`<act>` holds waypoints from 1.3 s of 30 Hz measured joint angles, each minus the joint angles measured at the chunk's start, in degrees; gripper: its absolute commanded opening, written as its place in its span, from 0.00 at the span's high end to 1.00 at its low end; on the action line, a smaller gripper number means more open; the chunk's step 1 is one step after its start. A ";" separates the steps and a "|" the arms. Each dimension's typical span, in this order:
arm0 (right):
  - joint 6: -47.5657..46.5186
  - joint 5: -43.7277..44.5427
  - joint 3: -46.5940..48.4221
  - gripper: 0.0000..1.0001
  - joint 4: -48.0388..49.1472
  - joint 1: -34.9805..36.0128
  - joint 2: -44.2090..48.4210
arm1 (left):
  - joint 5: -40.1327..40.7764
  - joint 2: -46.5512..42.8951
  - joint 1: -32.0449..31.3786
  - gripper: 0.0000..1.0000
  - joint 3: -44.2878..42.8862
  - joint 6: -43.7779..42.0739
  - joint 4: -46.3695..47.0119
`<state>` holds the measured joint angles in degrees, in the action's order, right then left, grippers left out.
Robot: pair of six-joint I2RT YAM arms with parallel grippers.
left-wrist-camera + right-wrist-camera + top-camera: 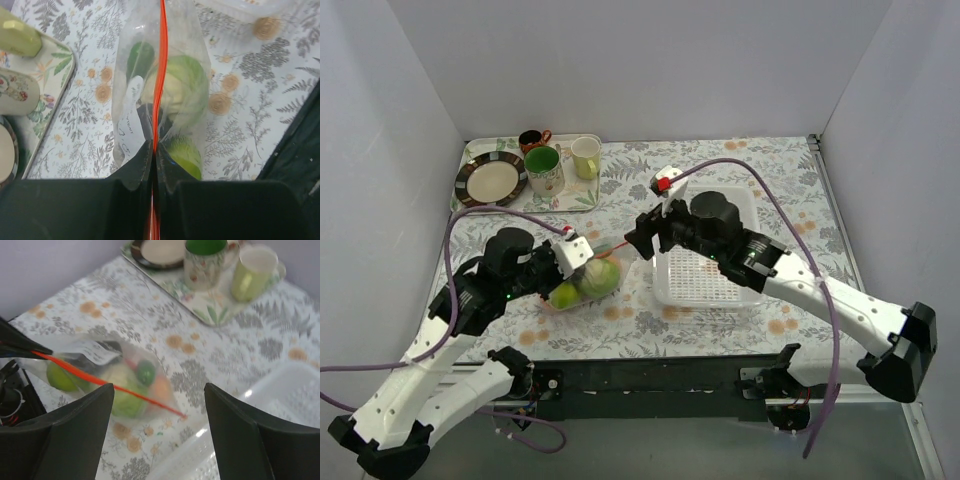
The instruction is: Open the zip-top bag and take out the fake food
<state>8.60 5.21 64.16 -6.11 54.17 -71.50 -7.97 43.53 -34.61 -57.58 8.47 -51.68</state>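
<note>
top external: the zip-top bag (pixel 588 283) is held up above the floral tablecloth (pixel 720 160) near the front edge, between the two arms and just left of the white basket (pixel 700 285). the left gripper (pixel 586 262) sits at the bag's upper left end. the right gripper (pixel 638 242) hangs above and to the right of the bag, by the basket's left side. neither jaw state can be read from this height. the left wrist view settles the left one: its two fingers are pressed together on the orange-red zip strip (pixel 160 75), pinching the bag's mouth at the near end, and the strip runs straight away from the camera as one unbroken line. through the plastic shows fake food (pixel 182 82): a pale green round piece, a lime-green one nearest the fingers and a dark green one at far left. there is also a white handwritten label (pixel 131 97), too small to read. only the right wrist view shows that the right gripper's fingers are spread wide with nothing between them, above the bag and not touching it. it also shows an orange piece near the bag's far end. back left, a tray (pixel 592 198) carries a plate (pixel 492 180), a green mug (pixel 544 170) and a cream mug (pixel 585 157). a small brown mug (pixel 533 138) stands at the tray's far edge; i cannot tell whether it is on the tray or behind it.
</note>
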 measured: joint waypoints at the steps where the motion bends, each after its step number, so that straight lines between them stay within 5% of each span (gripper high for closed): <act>1: -3.08 -2.95 0.00 0.22 2.14 0.15 1.62 | -1.38 -1.33 0.00 0.98 0.00 -0.72 -1.11; 13: -21.97 -24.02 6.14 0.25 3.72 8.96 -4.59 | -10.64 -3.61 0.00 0.98 -1.60 -3.69 -6.71; 32: -27.87 -22.95 8.50 0.57 2.03 13.66 -11.63 | -14.99 -1.60 0.13 1.00 -4.68 -4.66 -11.10; 36: -28.09 -22.75 9.49 0.57 1.95 13.68 -12.31 | -15.02 -1.60 0.37 1.00 -5.16 -4.66 -11.78; 39: -28.13 -22.97 9.79 0.47 1.92 13.70 -12.63 | -14.95 -1.73 0.44 1.00 -5.18 -4.63 -11.96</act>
<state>-19.53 -17.76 73.95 -4.19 67.88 -84.14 -22.92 41.80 -34.17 -62.76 3.84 -63.64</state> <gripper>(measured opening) 0.440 0.020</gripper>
